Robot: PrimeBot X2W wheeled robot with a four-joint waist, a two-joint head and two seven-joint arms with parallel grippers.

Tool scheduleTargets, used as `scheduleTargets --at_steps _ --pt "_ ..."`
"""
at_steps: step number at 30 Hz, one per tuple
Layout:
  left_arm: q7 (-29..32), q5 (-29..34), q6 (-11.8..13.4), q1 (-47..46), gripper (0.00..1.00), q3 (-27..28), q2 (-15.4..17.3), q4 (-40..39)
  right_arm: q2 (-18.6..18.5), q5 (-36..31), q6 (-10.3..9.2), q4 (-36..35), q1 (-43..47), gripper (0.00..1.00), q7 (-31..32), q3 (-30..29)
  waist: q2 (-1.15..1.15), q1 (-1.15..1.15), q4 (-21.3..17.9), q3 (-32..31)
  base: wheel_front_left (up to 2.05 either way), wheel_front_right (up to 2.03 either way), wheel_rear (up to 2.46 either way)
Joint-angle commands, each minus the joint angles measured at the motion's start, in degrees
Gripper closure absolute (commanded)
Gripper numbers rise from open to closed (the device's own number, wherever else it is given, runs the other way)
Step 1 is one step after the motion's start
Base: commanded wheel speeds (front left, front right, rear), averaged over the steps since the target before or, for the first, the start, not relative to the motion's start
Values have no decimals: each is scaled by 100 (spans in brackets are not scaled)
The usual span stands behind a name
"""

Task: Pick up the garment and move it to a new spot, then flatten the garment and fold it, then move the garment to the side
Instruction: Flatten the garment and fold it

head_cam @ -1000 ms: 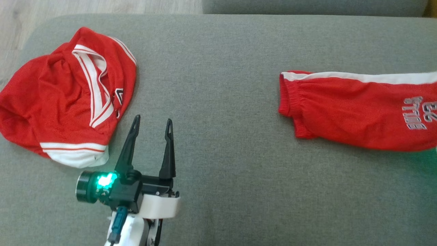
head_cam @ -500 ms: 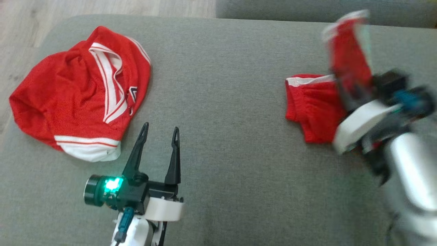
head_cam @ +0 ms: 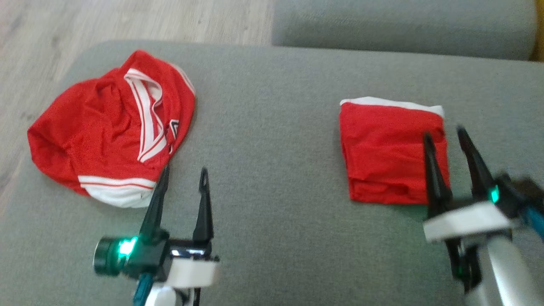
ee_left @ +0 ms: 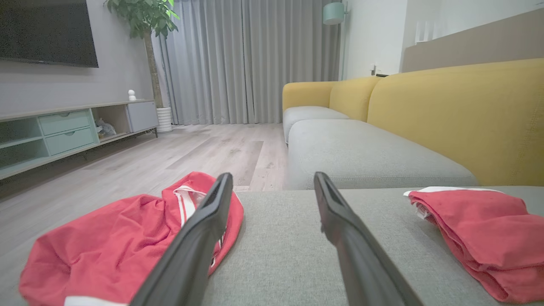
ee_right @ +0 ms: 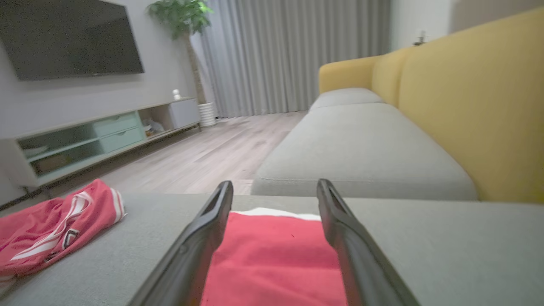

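Observation:
The garment (head_cam: 389, 153) is a red piece with a white band, folded into a compact square on the right of the grey cushion (head_cam: 276, 178). It lies low right in the left wrist view (ee_left: 480, 229). My right gripper (head_cam: 443, 132) hangs open at its right edge, fingers spread and holding nothing. In the right wrist view the garment (ee_right: 272, 259) lies flat under and between the fingers of the right gripper (ee_right: 275, 183). My left gripper (head_cam: 185, 169) is open and empty over bare cushion, seen again in its own wrist view (ee_left: 273, 176).
A crumpled red and white jersey (head_cam: 110, 131) lies at the cushion's left end, just beside my left fingers. A second grey seat cushion (head_cam: 403, 25) lies beyond, with a yellow backrest (ee_left: 459, 114) to the right and wooden floor (head_cam: 127, 21) past the left edge.
The right gripper carried one end of the stretched-out garment over onto the rest, then opened and let go; the garment now lies folded. The head camera shifted; the left gripper stayed open.

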Motion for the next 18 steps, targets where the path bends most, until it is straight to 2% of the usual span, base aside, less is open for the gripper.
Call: scheduleTargets --at_steps 1,8,13,18 --pt "-24 -9 53 95 0 281 18 -248 151 103 -4 -172 289 0 -211 -84 0 0 -153 -259 0 0 0" --pt "-24 -19 10 831 0 480 14 -406 229 194 -4 -179 1301 0 -428 25 0 0 -454 -831 0 0 0" --pt "-24 157 22 1234 0 573 35 -391 251 -419 -4 -494 1725 0 -433 15 0 0 -618 -1094 0 0 0" --pt "-24 286 18 1472 0 580 43 -347 331 -715 -4 -569 1939 0 -433 -109 0 0 -692 -1230 0 0 0"
